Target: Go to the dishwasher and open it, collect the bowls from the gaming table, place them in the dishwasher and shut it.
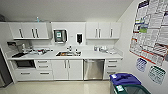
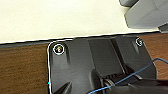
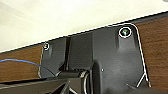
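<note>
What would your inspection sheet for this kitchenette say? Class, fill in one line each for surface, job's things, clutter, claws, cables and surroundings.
Surface: white countertop with a sink set in it.
Job's things: dishwasher, steel front shut, under the counter right of the sink; bowls nothing seen.
Clutter: small items on the counter at both ends, too blurred to name.
Claws: cannot tell open or shut.
Cables: thin blue cable across the left wrist view, another in the right wrist view.
Surroundings: white wall cabinets, posters on the right wall, blue-lidded bin.

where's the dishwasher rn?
Head view: the dishwasher sits shut under the counter, right of the sink, between the white double-door cabinet and the right-hand drawers.
</note>
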